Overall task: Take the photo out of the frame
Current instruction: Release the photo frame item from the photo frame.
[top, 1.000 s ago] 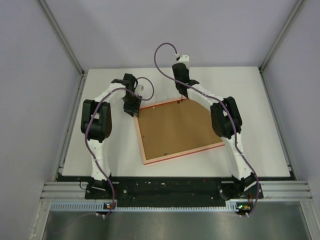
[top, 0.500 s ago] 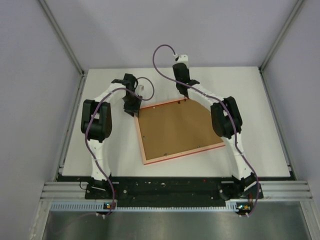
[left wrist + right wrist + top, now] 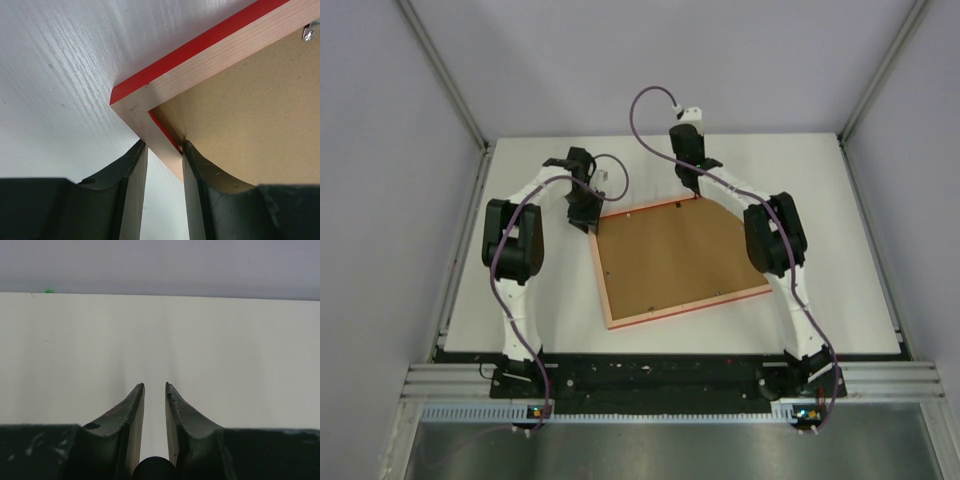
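The frame [image 3: 601,277] lies face down on the white table, its pale rim up and its red edge showing in the left wrist view [image 3: 200,41]. A brown backing board [image 3: 675,255] fills it and hides the photo. My left gripper [image 3: 584,222] is at the frame's far left corner. In the left wrist view its jaws [image 3: 162,150] close on the side rail just below that corner. My right gripper [image 3: 692,192] is at the frame's far edge, a little right of its middle. In the right wrist view its jaws [image 3: 154,386] stand almost shut with a narrow gap and a black handle between them.
A small metal clip with a screw [image 3: 308,34] sits on the frame's back by the board. White table [image 3: 75,350] stretches beyond the frame to the grey back wall. Metal rails border the table's left and right sides.
My right gripper has shifted a little to the right along the frame's far edge. The left gripper and the frame have not moved.
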Robot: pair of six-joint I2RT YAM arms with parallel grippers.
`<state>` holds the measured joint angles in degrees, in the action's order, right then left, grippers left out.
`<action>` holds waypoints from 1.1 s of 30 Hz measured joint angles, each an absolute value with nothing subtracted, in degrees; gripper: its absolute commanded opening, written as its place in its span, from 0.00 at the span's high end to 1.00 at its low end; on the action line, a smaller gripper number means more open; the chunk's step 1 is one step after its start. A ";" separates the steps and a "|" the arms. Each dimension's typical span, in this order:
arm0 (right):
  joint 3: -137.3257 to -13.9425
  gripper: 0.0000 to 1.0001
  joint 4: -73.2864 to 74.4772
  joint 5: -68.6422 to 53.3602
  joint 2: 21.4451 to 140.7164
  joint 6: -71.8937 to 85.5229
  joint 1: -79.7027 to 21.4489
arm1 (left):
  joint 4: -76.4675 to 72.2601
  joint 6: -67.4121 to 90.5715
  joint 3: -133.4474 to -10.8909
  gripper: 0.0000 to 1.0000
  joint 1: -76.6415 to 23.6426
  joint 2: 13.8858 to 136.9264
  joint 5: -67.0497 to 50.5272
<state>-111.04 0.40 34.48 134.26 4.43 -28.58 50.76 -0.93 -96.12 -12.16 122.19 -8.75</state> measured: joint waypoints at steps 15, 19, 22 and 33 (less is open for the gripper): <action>-111.04 1.00 -0.86 36.69 134.21 4.16 -28.32 | 50.76 -0.93 -96.12 0.62 -12.16 122.19 -8.78; -111.04 1.00 -0.86 37.23 134.21 4.36 -28.32 | 50.76 -0.93 -96.12 0.62 -12.16 122.21 -8.78; -111.04 1.00 -0.86 37.50 134.21 4.80 -28.32 | 50.76 -0.93 -96.12 0.62 -12.16 122.21 -8.78; -109.78 1.00 -1.15 37.89 134.21 7.14 -28.32 | 50.76 -0.93 -96.12 0.62 -12.16 122.21 -8.84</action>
